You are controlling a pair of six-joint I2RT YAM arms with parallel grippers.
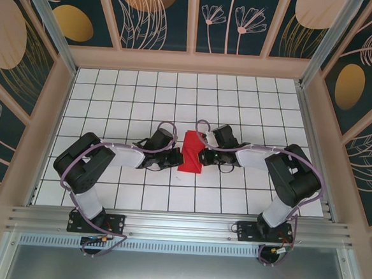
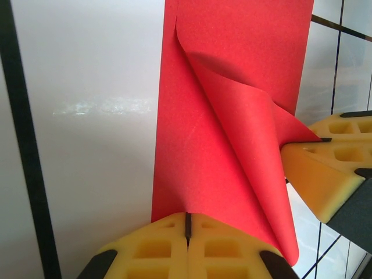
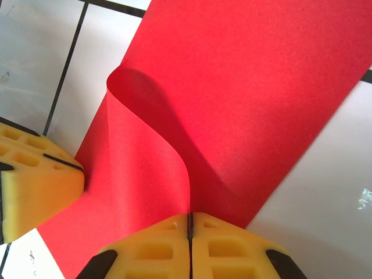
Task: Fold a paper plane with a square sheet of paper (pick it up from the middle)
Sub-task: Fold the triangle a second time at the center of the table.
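Observation:
The square sheet of paper (image 1: 190, 151) is bright red and lies on the white grid table between my two grippers as a strip about one tile wide. One flap (image 2: 244, 168) is lifted and curls over the flat part. My right gripper (image 1: 204, 157) is shut on that flap, whose edge runs into the seam between its yellow fingertips (image 3: 189, 216). My left gripper (image 1: 175, 156) is shut, its fingertips (image 2: 187, 222) resting on the sheet's left edge. I cannot tell whether paper sits between them. The right gripper's yellow fingers (image 2: 325, 168) show in the left wrist view, the left gripper's fingers (image 3: 35, 174) in the right wrist view.
The white tiled table (image 1: 144, 92) has black grid lines and is walled by patterned panels (image 1: 156, 16) at the back and sides. An aluminium rail (image 1: 180, 228) runs along the near edge with both arm bases on it.

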